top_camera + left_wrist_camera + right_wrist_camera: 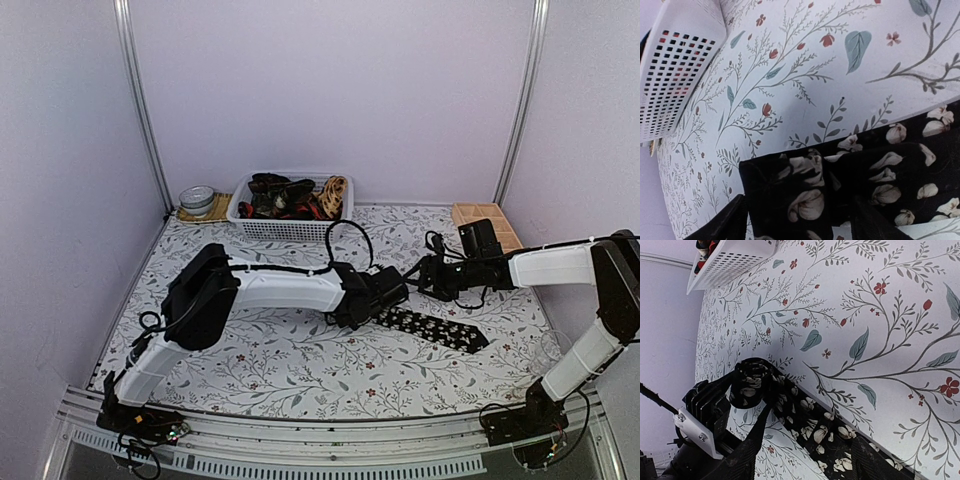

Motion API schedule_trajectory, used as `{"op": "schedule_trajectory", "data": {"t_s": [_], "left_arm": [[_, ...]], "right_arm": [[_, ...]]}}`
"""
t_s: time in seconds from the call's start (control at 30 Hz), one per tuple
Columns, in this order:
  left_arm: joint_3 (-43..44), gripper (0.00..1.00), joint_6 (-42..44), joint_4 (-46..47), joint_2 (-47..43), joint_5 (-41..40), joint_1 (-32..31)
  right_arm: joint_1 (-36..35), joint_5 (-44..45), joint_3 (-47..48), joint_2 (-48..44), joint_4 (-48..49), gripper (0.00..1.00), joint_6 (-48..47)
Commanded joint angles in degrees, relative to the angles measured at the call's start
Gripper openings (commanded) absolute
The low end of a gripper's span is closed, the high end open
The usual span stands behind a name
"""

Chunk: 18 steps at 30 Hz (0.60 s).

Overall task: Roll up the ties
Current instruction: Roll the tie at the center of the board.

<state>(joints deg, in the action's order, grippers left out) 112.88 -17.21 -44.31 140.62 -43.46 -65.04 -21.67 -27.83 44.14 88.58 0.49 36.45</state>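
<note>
At the near edge of the table [280, 360], which is covered with a white cloth printed with leaves and small red flowers, the two arms are fixed, the left one on the left side and the right one on the right side. Both arms reach toward the middle of the table, and there lies a black tie [440, 328] with pale flowers. Most of the tie lies flat and straight on the cloth, pointing to the right and a little toward the near edge. Its left end is wound into a small roll [750, 382] that stands on the table. The left gripper [799, 200] is at this roll with its fingers spread, and the roll sits between them; I cannot tell if the fingers touch the fabric. The right gripper [812, 427] hangs above the flat part of the tie, just beside the roll. Its fingers are also spread, one on each side of the strip, and they pinch nothing. Farther back, near the rear wall, stands a white basket [290, 230] with holes in its sides. Inside are several rolled ties [280, 195], most of them dark, with some red and one tan at the right end. To the left of the basket a stack of glass bowls rests on a small mat [218, 212]. A wooden tray [485, 218] with compartments lies at the far right of the table.
</note>
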Motion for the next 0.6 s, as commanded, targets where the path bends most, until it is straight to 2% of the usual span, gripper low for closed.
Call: {"op": "schedule_trajectory", "data": {"t_s": [0.0, 0.27, 0.57], "left_arm": [[0.15, 0.71, 1.54, 1.87, -0.38, 3.87, -1.68], [-3.57, 0.78, 2.09, 7.23, -4.94, 8.59, -1.4], [-7.81, 0.8, 1.51, 12.33, -8.37, 14.7, -0.31]], "right_arm": [[0.55, -1.19, -0.2, -1.94, 1.5, 0.65, 0.38], [0.57, -2.32, 0.35, -0.88, 1.44, 0.65, 0.94], [0.56, -3.28, 0.42, -0.45, 1.35, 0.65, 1.26]]}}
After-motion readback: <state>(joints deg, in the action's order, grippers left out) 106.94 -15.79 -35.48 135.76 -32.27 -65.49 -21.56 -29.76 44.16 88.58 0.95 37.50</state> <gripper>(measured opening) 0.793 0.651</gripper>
